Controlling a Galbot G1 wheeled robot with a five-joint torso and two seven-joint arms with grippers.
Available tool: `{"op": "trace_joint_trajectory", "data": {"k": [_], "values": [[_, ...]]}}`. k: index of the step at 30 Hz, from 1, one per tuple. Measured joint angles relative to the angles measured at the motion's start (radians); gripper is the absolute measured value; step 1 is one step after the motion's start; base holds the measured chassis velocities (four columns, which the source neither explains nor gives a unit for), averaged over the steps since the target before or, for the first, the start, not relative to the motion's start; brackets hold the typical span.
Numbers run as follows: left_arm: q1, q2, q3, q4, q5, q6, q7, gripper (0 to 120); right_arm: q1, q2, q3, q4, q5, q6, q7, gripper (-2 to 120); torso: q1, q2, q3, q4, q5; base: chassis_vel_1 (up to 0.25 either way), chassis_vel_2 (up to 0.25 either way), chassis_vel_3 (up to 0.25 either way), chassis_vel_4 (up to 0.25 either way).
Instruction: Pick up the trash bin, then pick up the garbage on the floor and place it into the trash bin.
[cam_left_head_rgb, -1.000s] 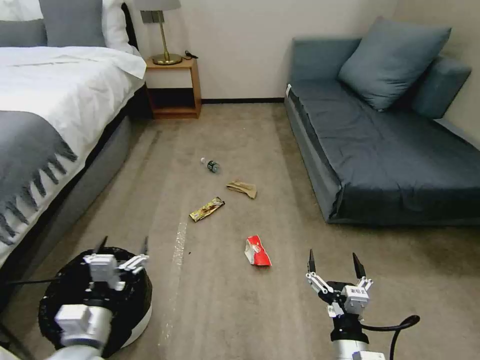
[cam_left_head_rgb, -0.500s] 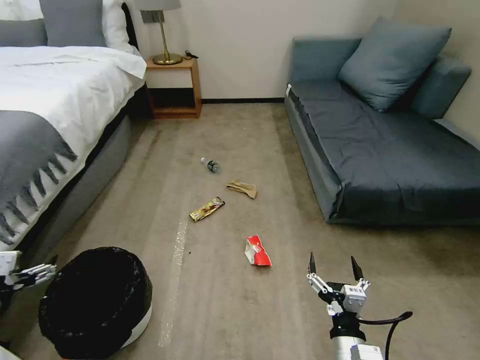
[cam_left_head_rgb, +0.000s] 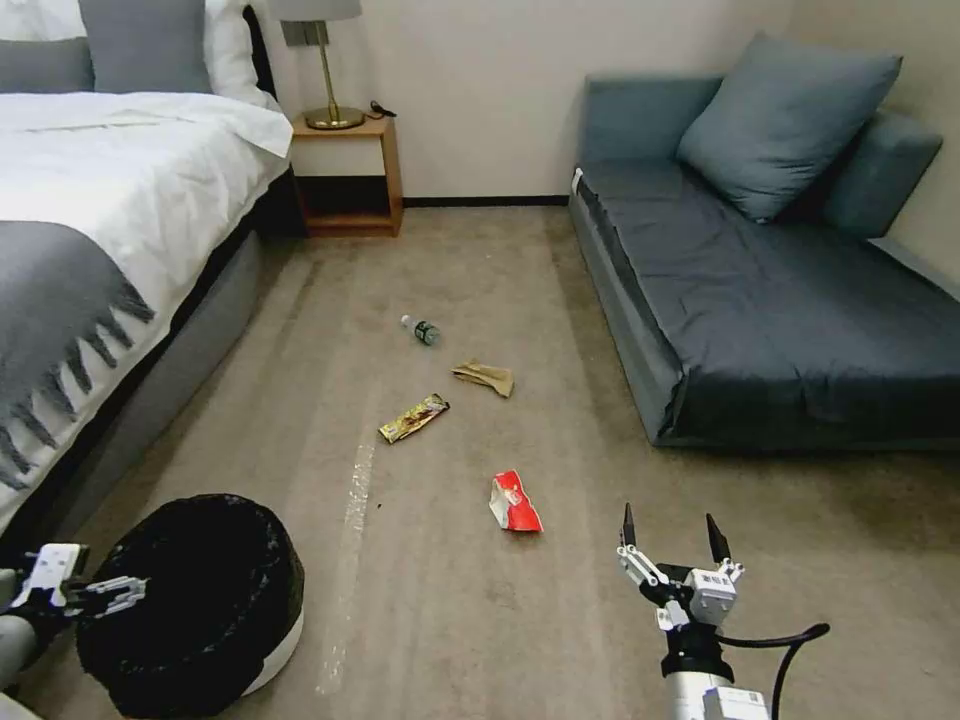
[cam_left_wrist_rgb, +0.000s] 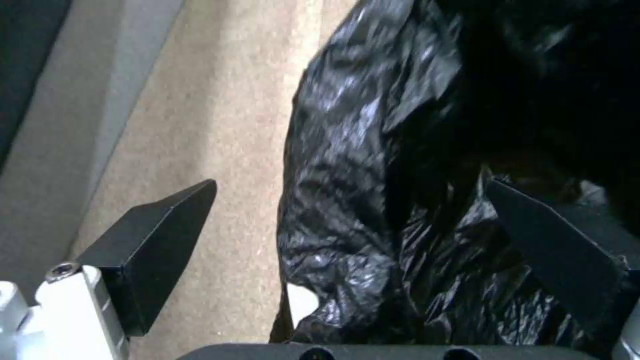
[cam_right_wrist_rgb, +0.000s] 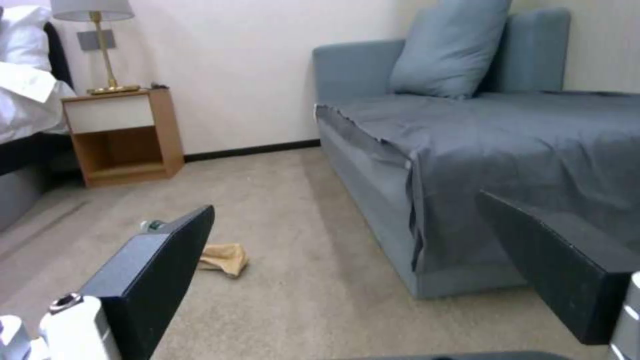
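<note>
Beige carpet (cam_left_head_rgb: 480, 600) covers the floor between a bed (cam_left_head_rgb: 110, 230) on the robot's left and a blue-grey sofa (cam_left_head_rgb: 780, 310) on its right. Nearest, at the robot's left, stands the trash bin (cam_left_head_rgb: 195, 605): round and wide, lined with a crinkly, glossy black plastic bag that folds over its edge, with a pale band showing low on its side. The left gripper (cam_left_head_rgb: 120, 592) sits at the bin's left rim; in the left wrist view its dark fingers (cam_left_wrist_rgb: 157, 245) are spread wide, one outside over the carpet and the other over the bag's inside, with the bagged rim (cam_left_wrist_rgb: 353, 210) between them and not clamped. The right gripper (cam_left_head_rgb: 672, 535) hovers above bare carpet at the robot's right, its two black fingers parted and holding nothing. Just beyond it lies a red-white snack packet (cam_left_head_rgb: 514, 503), then a long gold-brown wrapper (cam_left_head_rgb: 413, 418), a crumpled tan paper bag (cam_left_head_rgb: 484, 377), and farthest a small clear bottle (cam_left_head_rgb: 421, 330) with a green label, lying on its side. A wooden nightstand (cam_left_head_rgb: 350, 175) with a brass lamp (cam_left_head_rgb: 325, 60) stands against the far wall.
</note>
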Motion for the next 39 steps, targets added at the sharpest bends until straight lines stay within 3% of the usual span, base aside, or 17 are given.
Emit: {"op": "trace_joint_trajectory", "data": {"k": [5,8,11,15,18,27,34,39], "values": [[-0.023,-0.001,0.018,0.041,0.01,0.008,-0.006,98,0.001,0.004,0.0,-0.004,0.0,-0.002,0.005,100,0.0,0.0,0.0,0.0,0.0,0.0,0.0,0.0,0.0],[-0.038,0.001,0.034,0.063,0.013,0.008,-0.006,90,0.0,0.004,0.0,-0.005,0.0,-0.003,0.006,100,0.0,0.0,0.0,0.0,0.0003,0.0,0.0,0.0,0.0],[-0.057,-0.006,0.051,0.073,0.017,0.005,-0.007,74,0.0,0.006,0.002,-0.002,0.0,-0.007,0.006,100,0.0,0.0,0.0,-0.0001,0.0006,0.0,0.0,0.0,0.0],[-0.061,-0.008,0.054,0.072,0.017,0.004,-0.012,66,0.0,0.006,0.002,-0.001,-0.001,-0.008,0.006,100,0.0,0.0,0.0,0.0,0.0007,0.0,0.0,0.0,0.0],[-0.062,-0.012,0.053,0.065,0.016,0.003,-0.019,48,-0.001,0.008,0.002,-0.001,-0.002,-0.009,0.007,100,0.0,0.0,0.0,0.0,0.0007,0.0,0.0,0.0,0.0],[-0.057,-0.026,0.045,0.042,0.009,0.002,-0.026,19,0.002,0.01,-0.004,-0.001,-0.008,-0.011,0.007,100,0.0,0.0,0.0,0.0001,0.0006,0.0,0.0,0.0,0.0],[-0.051,-0.042,0.038,0.029,-0.004,0.002,-0.037,15,0.002,0.006,-0.004,0.001,-0.008,-0.011,0.007,100,0.0,0.0,0.0,0.0002,0.0006,0.0,0.0,0.0,0.0],[-0.044,-0.067,0.021,-0.022,-0.059,0.026,-0.098,12,0.0,0.003,-0.004,0.002,-0.007,-0.011,0.007,100,0.0,0.0,0.0,-0.0001,-0.0013,0.0,0.0,0.0,0.0]]}}
